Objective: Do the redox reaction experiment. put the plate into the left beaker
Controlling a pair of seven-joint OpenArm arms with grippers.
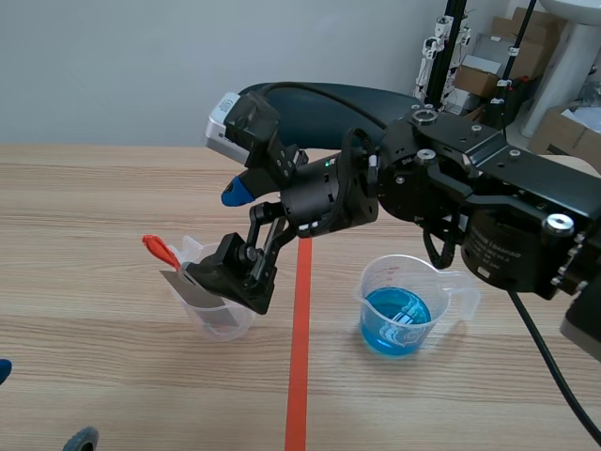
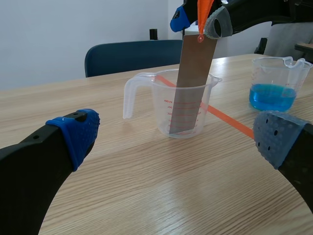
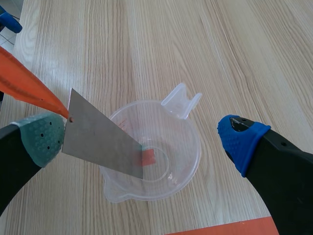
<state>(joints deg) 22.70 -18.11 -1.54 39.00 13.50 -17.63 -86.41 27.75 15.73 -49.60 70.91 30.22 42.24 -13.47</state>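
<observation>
Widely parted, right fingers (image 3: 41, 137) released, one just touching the metal plate (image 3: 98, 142) tilted in the clear left beaker (image 3: 188, 147); left fingers (image 2: 76, 132) equally parted, grasping nothing.

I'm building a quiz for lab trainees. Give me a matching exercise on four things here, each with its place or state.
1 metal plate
2 right beaker
3 left tool
4 orange tag

a open, holding nothing
b holds blue liquid
c fixed at the plate's top corner
d standing tilted in the left beaker

Pairs: 1-d, 2-b, 3-a, 4-c
</observation>
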